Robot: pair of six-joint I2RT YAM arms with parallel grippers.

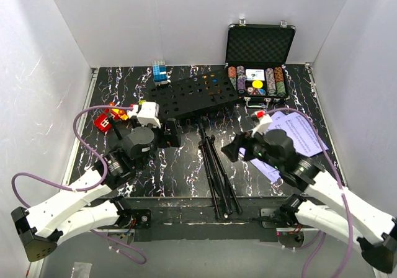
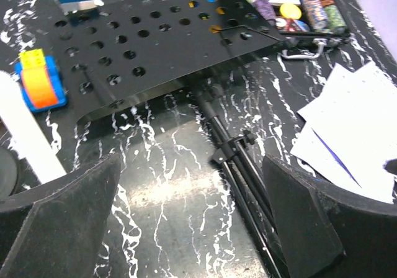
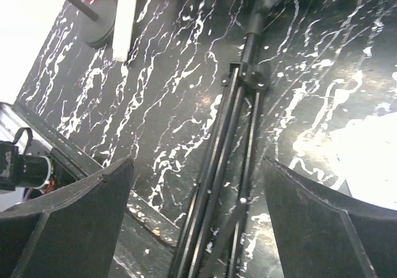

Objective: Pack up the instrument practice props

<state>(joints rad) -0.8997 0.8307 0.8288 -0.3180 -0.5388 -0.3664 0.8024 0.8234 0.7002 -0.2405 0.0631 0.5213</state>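
The black tripod music stand [image 1: 214,166] lay flat on the black, white-veined marbled worktop [image 1: 173,175]. Its folded tubular legs pointed toward the arm bases, and its hole-punched metal desk [image 1: 186,95] lay at the far end. White printed sheet-music pages [image 1: 298,138] lay loosely overlapped to its right, partly under the right arm. The left jaws, matte and padded, stood wide apart and gripped nothing, near the desk's near edge. The right jaws were likewise spread wide and empty over the folded legs. An open foam-lined case of striped poker chips [image 1: 259,45] sat beyond.
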